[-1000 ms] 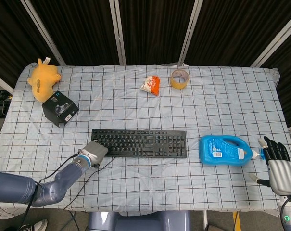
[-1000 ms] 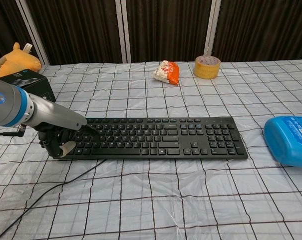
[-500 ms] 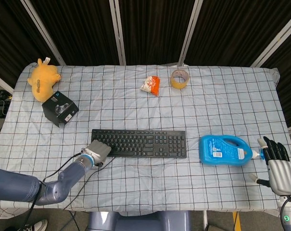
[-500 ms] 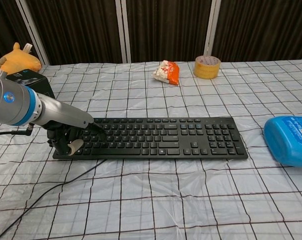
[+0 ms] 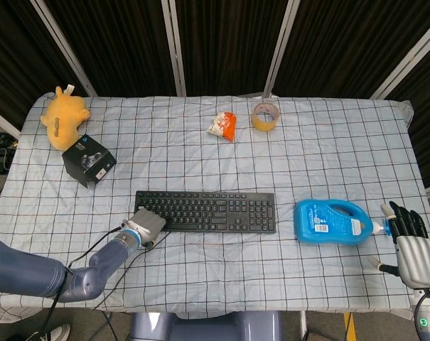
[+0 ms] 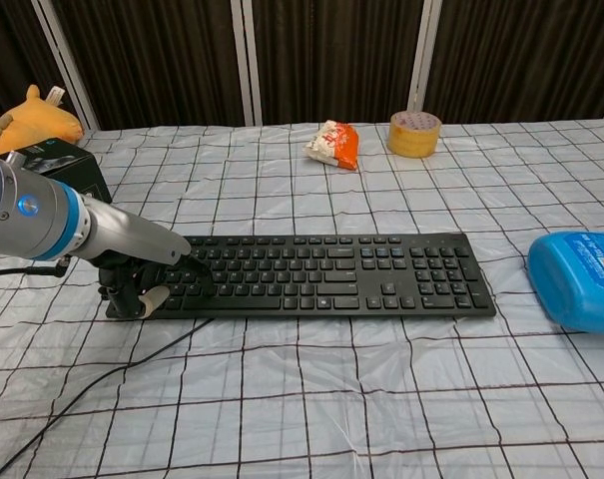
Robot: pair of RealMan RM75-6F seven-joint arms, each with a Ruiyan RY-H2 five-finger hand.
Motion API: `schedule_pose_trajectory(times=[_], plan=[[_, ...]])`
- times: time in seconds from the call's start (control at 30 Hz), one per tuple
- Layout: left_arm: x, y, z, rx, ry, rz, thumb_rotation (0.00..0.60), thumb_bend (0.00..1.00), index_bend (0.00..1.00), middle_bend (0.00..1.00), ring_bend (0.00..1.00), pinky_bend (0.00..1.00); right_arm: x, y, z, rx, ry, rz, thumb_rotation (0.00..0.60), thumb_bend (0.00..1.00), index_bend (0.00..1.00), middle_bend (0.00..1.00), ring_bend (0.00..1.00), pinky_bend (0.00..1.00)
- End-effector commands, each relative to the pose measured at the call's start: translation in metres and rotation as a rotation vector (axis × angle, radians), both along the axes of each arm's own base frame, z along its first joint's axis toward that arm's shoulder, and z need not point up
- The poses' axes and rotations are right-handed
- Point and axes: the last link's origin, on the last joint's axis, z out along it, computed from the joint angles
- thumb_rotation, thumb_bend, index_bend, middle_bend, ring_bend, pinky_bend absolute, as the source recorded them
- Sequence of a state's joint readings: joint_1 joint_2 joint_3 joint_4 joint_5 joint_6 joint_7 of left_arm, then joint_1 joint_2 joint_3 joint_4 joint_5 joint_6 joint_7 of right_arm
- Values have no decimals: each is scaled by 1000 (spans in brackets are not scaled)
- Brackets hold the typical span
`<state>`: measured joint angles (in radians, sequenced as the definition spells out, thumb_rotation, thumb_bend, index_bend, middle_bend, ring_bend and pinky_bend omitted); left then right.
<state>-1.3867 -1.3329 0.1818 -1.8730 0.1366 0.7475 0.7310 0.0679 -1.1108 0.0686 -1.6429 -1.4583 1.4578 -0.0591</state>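
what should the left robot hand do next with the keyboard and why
Probably close the fingers more firmly before any pull: the left robot hand sits at the left end of the keyboard, fingers over its keys, thumb at its front edge, and the grip looks shallow. The keyboard's cable trails loose.

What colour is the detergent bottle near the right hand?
Blue detergent bottle, with a white cap; the head view shows it best.

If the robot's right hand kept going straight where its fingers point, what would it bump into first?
Probably nothing. The right hand points up the table's right edge, and the blue detergent bottle lies off to its left. Only checked tablecloth shows ahead, though depth is hard to judge.
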Motion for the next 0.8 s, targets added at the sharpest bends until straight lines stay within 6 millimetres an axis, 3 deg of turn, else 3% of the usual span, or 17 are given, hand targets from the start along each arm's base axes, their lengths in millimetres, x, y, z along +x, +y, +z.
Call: schedule_pose_trajectory(times=[0.03,0.63,0.8], plan=[[-1,0,-1,0,4,4,600,756,114,850,752,527,0,0,0,-2,-1,1,600,52,31,0,0,0],[1,0,-1,11,-1,3,600,755,119,849,752,527,0,1,0,-3,-1,-3,600,53,31,0,0,0],[8,4,10,51,-50,16,600,755,119,846,750,527,-1,1,0,-3,1,-7,600,53,31,0,0,0]])
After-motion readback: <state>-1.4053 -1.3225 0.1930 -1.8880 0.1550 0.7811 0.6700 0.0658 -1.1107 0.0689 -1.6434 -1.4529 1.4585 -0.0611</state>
